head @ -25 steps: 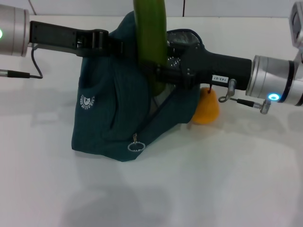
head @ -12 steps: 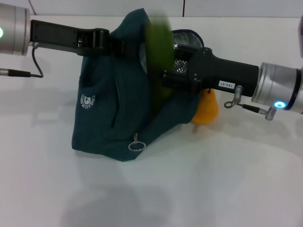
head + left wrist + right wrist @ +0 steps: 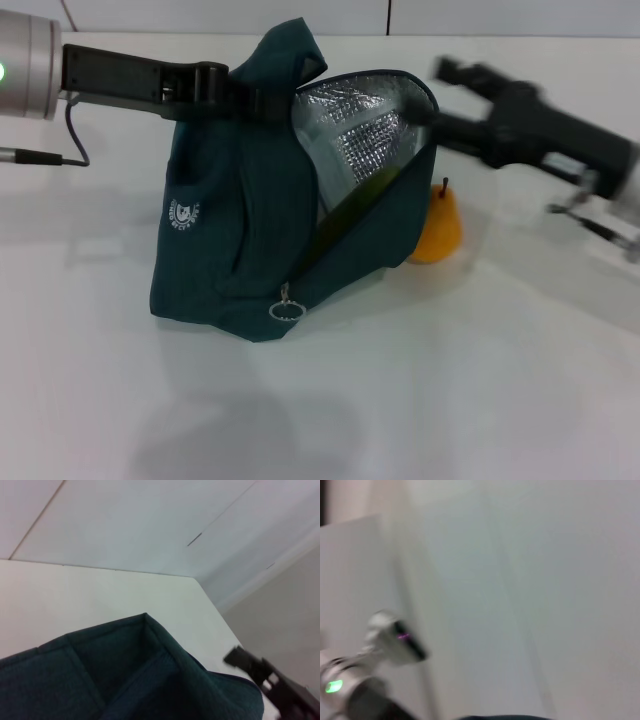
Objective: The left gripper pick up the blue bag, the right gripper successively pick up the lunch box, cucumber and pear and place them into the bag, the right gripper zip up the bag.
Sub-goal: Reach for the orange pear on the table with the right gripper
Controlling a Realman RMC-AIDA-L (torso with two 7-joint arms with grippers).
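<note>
**Risk: blue bag sags shut before pear goes in**
Left gripper, upper left, clamps the rim; right gripper, upper right, empty, open; cucumber inside.

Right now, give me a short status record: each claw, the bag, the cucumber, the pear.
left claw: clamped on the upper edge of the blue bag, holding it up
right claw: beside the bag's top on the robot's right, holding nothing, open
bag mouth: open, foil lining showing, zipper undone
cucumber: inside the bag, leaning along the opening
pear: on the table, next to the bag on the robot's right
lunch box: not visible
</note>
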